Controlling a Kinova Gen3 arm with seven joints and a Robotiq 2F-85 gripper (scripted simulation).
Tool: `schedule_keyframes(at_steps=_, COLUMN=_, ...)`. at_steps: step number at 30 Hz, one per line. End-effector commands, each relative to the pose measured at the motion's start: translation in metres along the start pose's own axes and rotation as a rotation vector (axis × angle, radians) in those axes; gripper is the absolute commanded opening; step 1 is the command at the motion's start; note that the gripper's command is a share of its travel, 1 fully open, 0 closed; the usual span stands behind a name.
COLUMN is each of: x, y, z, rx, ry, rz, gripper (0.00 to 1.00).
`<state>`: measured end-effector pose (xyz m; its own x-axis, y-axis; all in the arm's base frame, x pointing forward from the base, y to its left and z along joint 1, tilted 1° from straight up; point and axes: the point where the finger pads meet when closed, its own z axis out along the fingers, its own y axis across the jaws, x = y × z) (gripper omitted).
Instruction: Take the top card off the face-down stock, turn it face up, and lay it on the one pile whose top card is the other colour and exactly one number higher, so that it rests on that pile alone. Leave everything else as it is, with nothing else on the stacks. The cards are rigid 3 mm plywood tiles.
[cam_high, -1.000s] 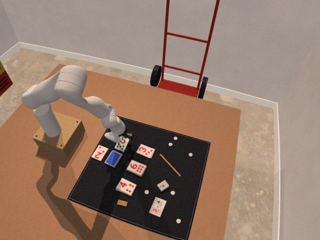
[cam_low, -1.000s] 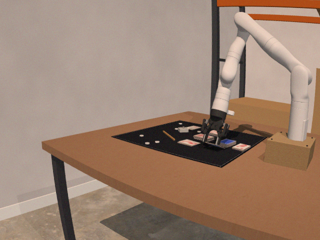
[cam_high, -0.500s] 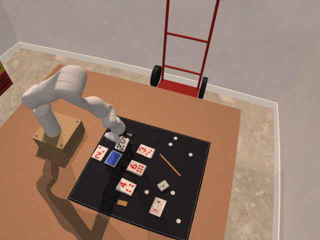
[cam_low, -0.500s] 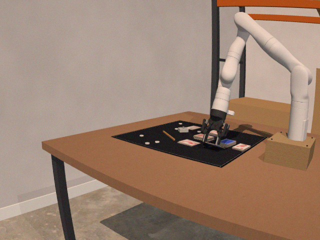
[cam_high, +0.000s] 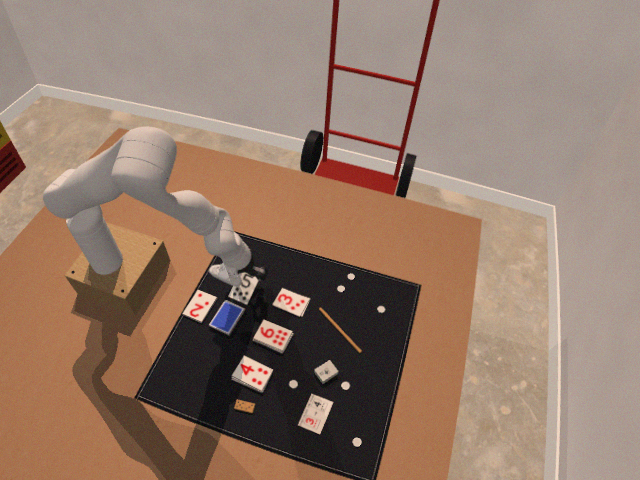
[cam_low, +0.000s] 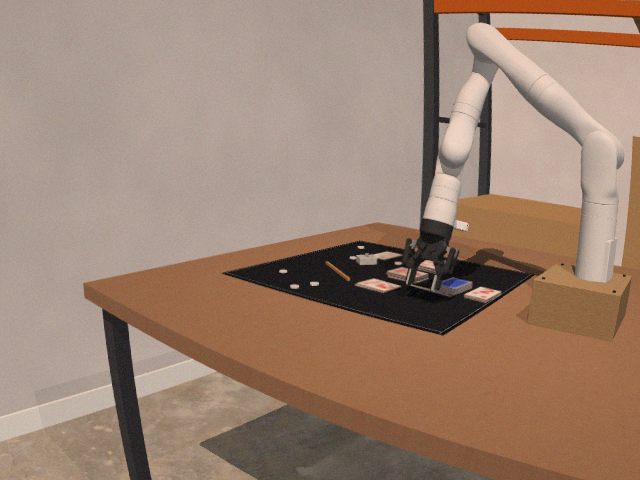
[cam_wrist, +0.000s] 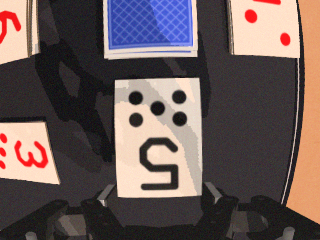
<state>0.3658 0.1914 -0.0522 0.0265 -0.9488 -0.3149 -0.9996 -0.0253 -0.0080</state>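
My gripper is shut on the black five card, with a fingertip at each long side of its near end. The card is face up, a little above the mat, beside the face-down blue stock. The red six pile lies beyond the stock from the red two. The red three and red four piles lie on either side of the six. The fingers partly hide the card in the exterior view.
The black mat also bears a wooden stick, a small grey box, a printed 3-4 card, a wooden domino and several white discs. The arm's wooden base stands beside the mat.
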Motion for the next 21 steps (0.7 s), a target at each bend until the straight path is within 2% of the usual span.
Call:
schedule_keyframes(at_steps=1, x=-0.003, y=0.000, z=0.001, rx=0.001, ry=0.010, rz=-0.009, gripper=0.71)
schedule_keyframes(at_steps=12, x=-0.005, y=0.000, z=0.008, rx=0.001, ry=0.096, rz=-0.009, gripper=0.71)
schedule_keyframes(at_steps=14, x=-0.005, y=0.000, z=0.008, rx=0.001, ry=0.096, rz=-0.009, gripper=0.71)
schedule_keyframes(at_steps=21, x=-0.005, y=0.000, z=0.015, rx=0.001, ry=0.172, rz=-0.008, gripper=0.71)
